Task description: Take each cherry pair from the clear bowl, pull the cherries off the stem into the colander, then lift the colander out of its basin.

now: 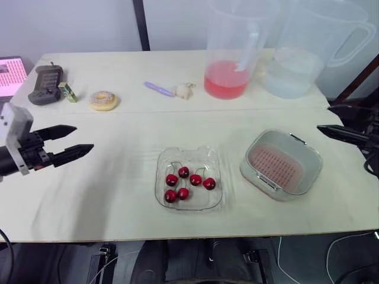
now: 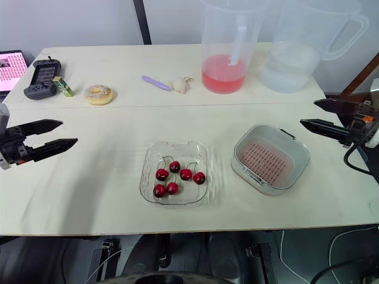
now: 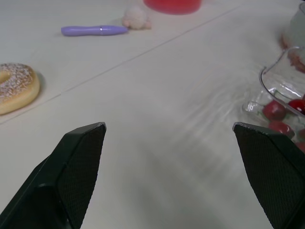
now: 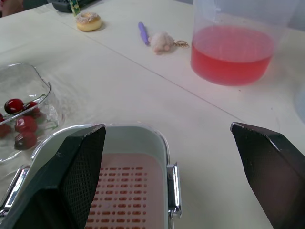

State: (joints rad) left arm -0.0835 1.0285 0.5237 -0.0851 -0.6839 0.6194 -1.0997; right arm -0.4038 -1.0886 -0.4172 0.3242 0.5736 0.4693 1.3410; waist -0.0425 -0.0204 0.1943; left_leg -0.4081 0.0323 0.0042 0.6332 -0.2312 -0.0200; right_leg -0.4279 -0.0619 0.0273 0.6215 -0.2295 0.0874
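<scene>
On the table, the cherry pairs lie in the clear bowl, the wide-spread left gripper empty, right gripper likewise spread

My two head eyes look down from high up over the surface, and both see the same things, with the clear bowl near the middle. My left wrist camera sits low and close to the surface, looking out between its two black fingers toward the donut and the bowl's edge. My right wrist camera looks down between its fingers at the colander, and it sees the bowl and donut too.
</scene>
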